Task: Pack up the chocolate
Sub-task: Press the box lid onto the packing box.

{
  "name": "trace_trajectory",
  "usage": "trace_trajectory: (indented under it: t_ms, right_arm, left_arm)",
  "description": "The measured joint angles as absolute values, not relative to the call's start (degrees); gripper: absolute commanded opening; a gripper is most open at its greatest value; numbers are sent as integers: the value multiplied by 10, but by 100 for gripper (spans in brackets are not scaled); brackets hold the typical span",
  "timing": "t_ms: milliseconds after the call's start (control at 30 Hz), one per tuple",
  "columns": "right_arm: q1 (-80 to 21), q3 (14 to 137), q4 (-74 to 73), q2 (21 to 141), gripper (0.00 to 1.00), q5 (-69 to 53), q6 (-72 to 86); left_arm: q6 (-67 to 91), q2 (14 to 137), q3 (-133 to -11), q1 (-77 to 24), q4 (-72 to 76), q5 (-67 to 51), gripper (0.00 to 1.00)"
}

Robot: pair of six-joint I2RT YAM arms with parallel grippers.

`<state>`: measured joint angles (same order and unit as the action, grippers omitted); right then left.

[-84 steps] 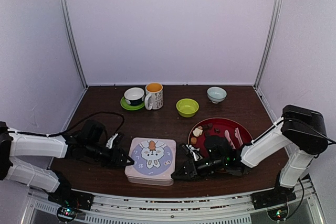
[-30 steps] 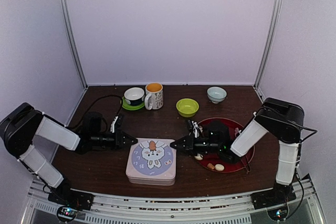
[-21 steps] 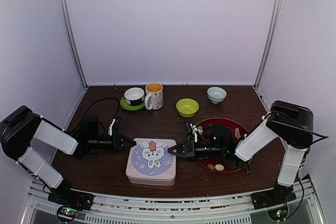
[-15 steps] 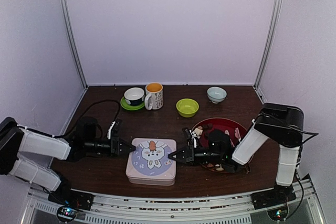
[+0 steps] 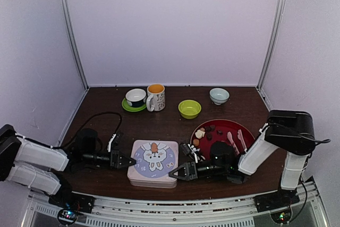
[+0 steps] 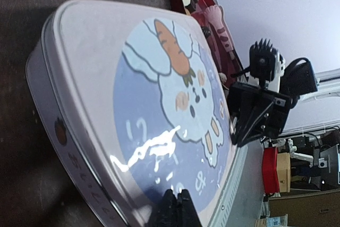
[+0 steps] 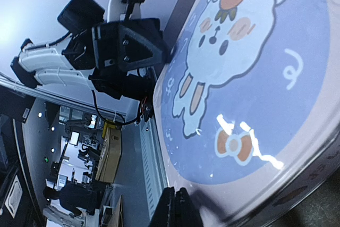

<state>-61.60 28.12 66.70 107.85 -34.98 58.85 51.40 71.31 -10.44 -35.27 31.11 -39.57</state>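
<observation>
The chocolate (image 5: pixel 201 133) lay as a small scatter of cream, tan and dark pieces on the back-left part of the red plate (image 5: pixel 241 127), right of centre on the surface. None of it had gone anywhere else, so nothing was packed. The pink tongs (image 5: pixel 231 141) rested on the same plate, just right of the pieces, with neither arm holding them.

Just left of the plate sat the pale square tin (image 5: pixel 154 160) with the rabbit picture. Its lid was down and seated all round in the top view and both wrist views. By my reading, this is the container for the chocolate, and it had not yet been opened.

The left gripper (image 5: pixel 129 160) was pinched fully shut and held nothing. Its tips were low at the tin's left edge, level with the lid's rim. The right gripper (image 5: pixel 172 173) was likewise shut and empty, pointing at the tin's near right edge from the plate side. Each wrist view showed its own closed tips right at the lid's edge, with the other gripper facing it across the rabbit. Whether the tips pressed on the rim or sat just short of it could not be told.

I judged the task to be at its very start. The lid had to come off, then the tongs had to be picked up, then every piece carried across.
</observation>
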Motion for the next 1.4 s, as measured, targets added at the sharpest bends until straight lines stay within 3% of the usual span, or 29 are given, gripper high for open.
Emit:
trace_trajectory:
  t_ms: [300,700,833,1067,1400]
  right_arm:
    - [-604,256,736,1100,0,-351,619]
    - [-604,258,687,1068,0,-351,584]
    - [-599,292,600,1038,0,-347,549]
    - [-563,403,429,965,0,-344,453]
    - [-523,613,113,981,0,-292,313]
  left_arm:
    - [531,456,-63,-389,119,-354,0]
    - [528,540,-45,-391,194,-351,0]
    - [526,526,-45,-393,187,-352,0]
    - [522,410,-82,-407,4,-346,0]
    - [510,456,-212,-513,-152,-318,0]
